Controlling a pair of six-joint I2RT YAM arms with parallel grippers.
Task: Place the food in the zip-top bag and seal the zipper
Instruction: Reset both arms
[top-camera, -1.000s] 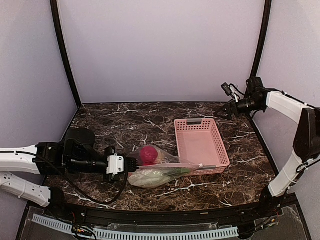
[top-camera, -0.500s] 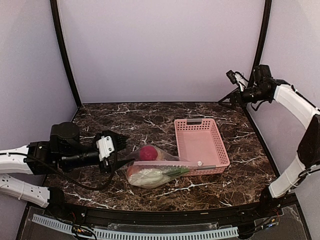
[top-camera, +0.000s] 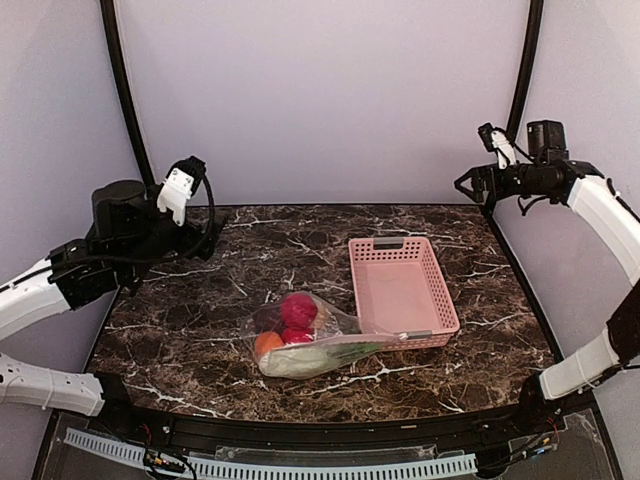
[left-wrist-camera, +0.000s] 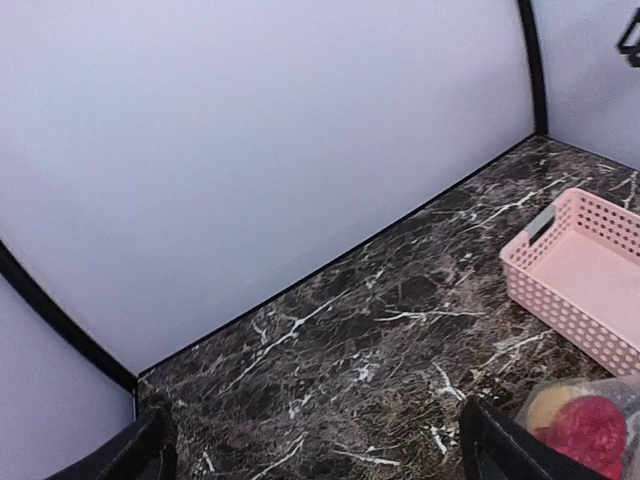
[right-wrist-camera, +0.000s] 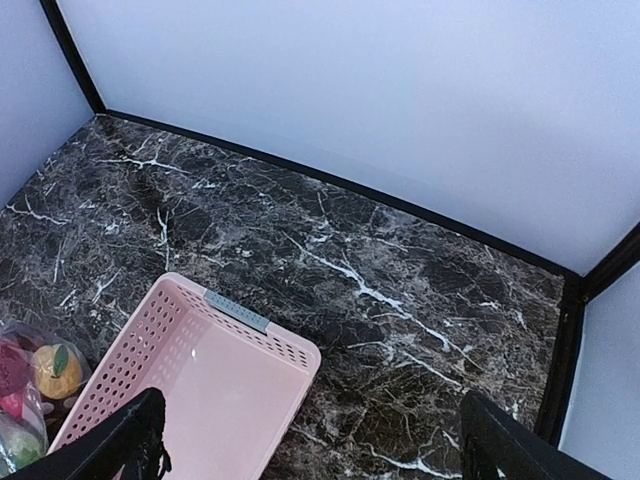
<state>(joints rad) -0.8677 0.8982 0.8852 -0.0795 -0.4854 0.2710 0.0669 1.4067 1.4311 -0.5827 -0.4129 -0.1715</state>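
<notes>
One zip-top bag (top-camera: 305, 340) on the worktop (top-camera: 200, 320) holds at least three food pieces (top-camera: 297, 310). One basket (top-camera: 432, 318). Both arms are raised, left pincer (left-wrist-camera: 315, 455) and right pincer (right-wrist-camera: 310, 445) released.

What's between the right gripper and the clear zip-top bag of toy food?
The pink perforated plastic basket, empty. The top external view shows it on the line from the right gripper to the clear spotted zip-top bag.

Dark, white-veined marble tabletop (top-camera: 200, 330); pink lattice-walled basket (top-camera: 405, 290); clear zip-top bag (top-camera: 340, 320) showing a red ball (top-camera: 297, 310), an orange ball (top-camera: 268, 343) and a white-and-green radish (top-camera: 310, 358).
</notes>
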